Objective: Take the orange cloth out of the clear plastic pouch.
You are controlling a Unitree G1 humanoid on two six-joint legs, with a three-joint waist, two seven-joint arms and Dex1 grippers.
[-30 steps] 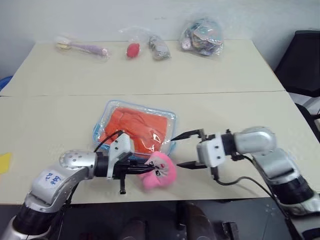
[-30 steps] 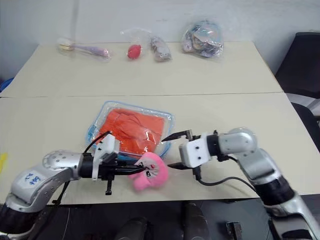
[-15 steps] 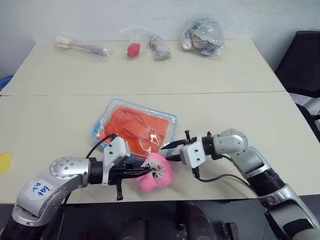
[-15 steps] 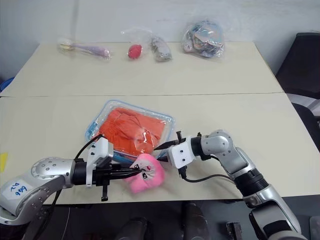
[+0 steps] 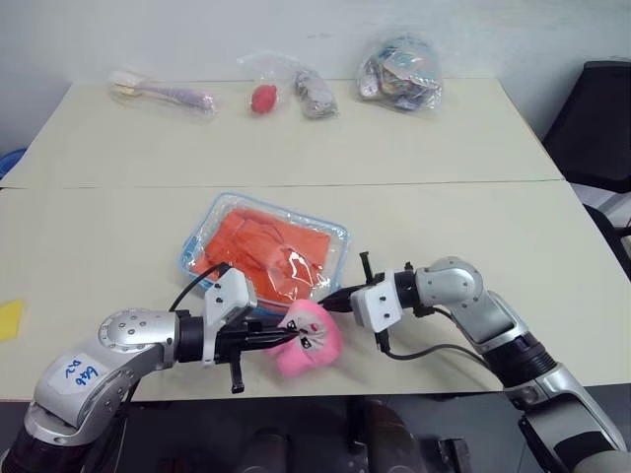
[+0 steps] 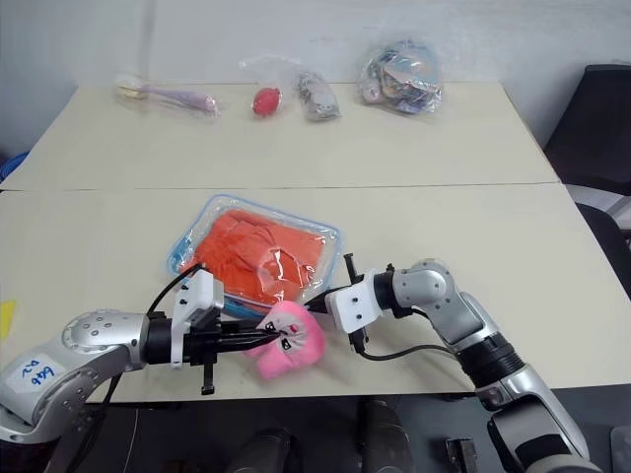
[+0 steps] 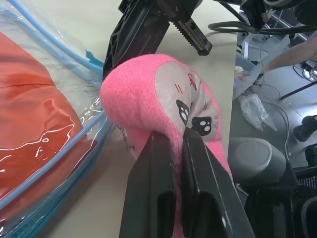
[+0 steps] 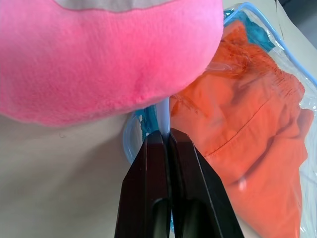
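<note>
The clear plastic pouch point(image 5: 264, 251) lies flat near the front edge of the bench point(image 5: 473, 138) with the orange cloth point(image 5: 258, 254) still sealed inside it, and the pink plush toy point(image 5: 310, 337) sits just beside its front corner. The left gripper point(image 7: 171, 144) is pinched on that toy, while the right gripper point(image 8: 163, 135) has its fingers pressed together on a light-blue tab at the pouch's zip edging. To open it well, I would hold that tab still and pull the toy steadily along the blue edging, low and parallel to the bench, since a pull upward would likely drag the whole pouch along.
</note>
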